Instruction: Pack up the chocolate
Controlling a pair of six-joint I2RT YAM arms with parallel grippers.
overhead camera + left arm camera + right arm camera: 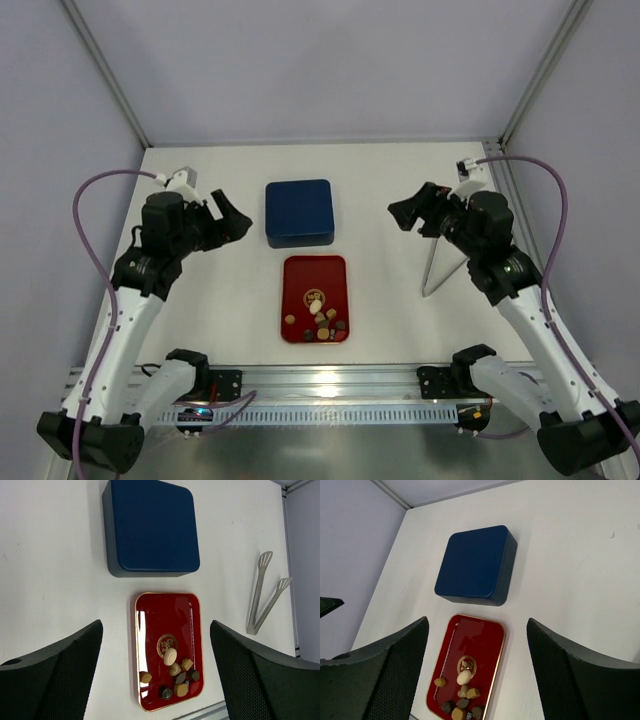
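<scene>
Between the two arms, on the white tabletop [220, 290], a dark blue square box [298, 212] sits at the far side with its lid on, so what it holds is hidden. Just near of it, a narrow strip of tabletop between them, lies a flat red tray [314, 272] with a gold rim and a gold emblem at its middle.

Well to the right of the tray, a pair of metal tongs [262, 595] lies flat, its joined end nearest and its two tips pointing far. From above, the right arm [500, 265] hangs over the far part of the tongs. Nothing covers the box or the tray.

All the chocolate [322, 322] is in the tray, gathered loosely at its near end. A cream-white oval piece [170, 656] lies by the emblem, with tan and dark brown pieces crowded near of it and one tan piece [145, 677] off to the left by the rim. The far half of the tray is bare.

Off the left of the box, the left jaws hang apart above the tabletop, holding nothing. Off its right, the right jaws likewise stand wide apart, holding nothing.
</scene>
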